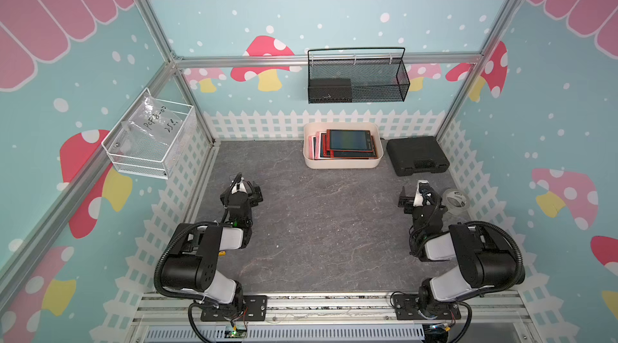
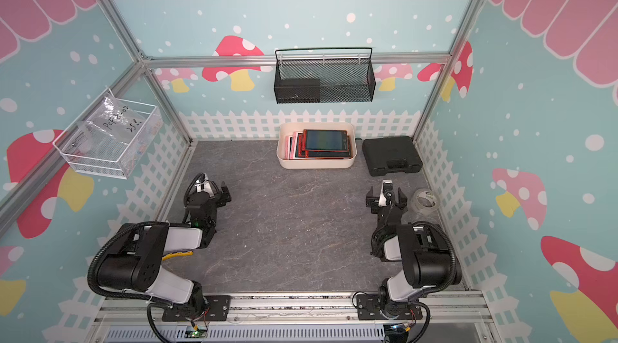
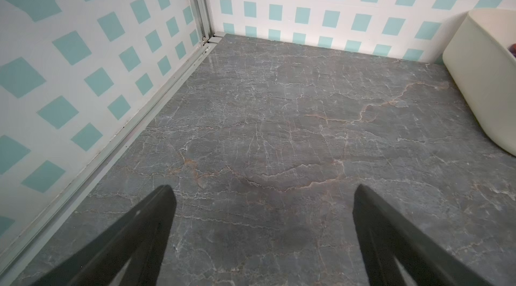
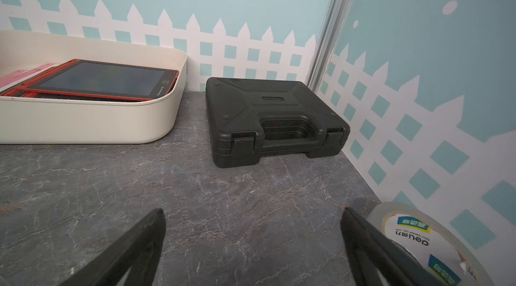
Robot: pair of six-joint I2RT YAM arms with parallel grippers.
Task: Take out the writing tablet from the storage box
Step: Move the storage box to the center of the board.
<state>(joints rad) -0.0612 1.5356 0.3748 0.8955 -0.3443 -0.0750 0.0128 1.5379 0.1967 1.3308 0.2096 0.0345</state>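
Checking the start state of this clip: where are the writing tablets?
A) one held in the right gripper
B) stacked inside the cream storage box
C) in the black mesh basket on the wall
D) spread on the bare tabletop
B: the writing tablets lie stacked inside the storage box, as both top views and the right wrist view show.

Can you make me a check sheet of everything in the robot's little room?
Surface: grey table, no spills seen.
Job's things: cream box at the back, holding stacked tablets, red-framed on top, pink below.
Clutter: black case beside the box, closed; tape by the right arm.
Pincers: left pincer open, empty; right pincer open, empty, beside the tape.
Cables: black hoses loop along both arms; thin wires at the bases.
Surroundings: mesh basket on the back wall; wire basket with a bag on the left wall.
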